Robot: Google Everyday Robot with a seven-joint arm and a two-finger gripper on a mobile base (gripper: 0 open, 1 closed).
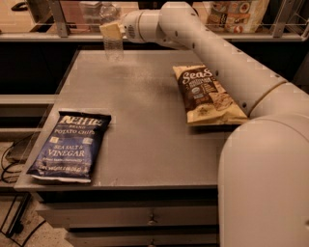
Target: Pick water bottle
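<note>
The water bottle (114, 47) is a small clear plastic bottle at the back left of the grey table (145, 120). Its lower ribbed body shows; its cap end blends into the shelf clutter behind. My gripper (112, 30) is at the end of the white arm that reaches across from the right. Its tan fingers (110, 30) are closed around the bottle's upper part. The bottle hangs upright in the gripper, its bottom a little above the tabletop.
A blue Kettle sea salt and vinegar chip bag (70, 146) lies at the front left. A brown chip bag (207, 94) lies at the right, beside my arm. A shelf with a rail (58, 19) and packaged goods (236, 14) runs behind the table.
</note>
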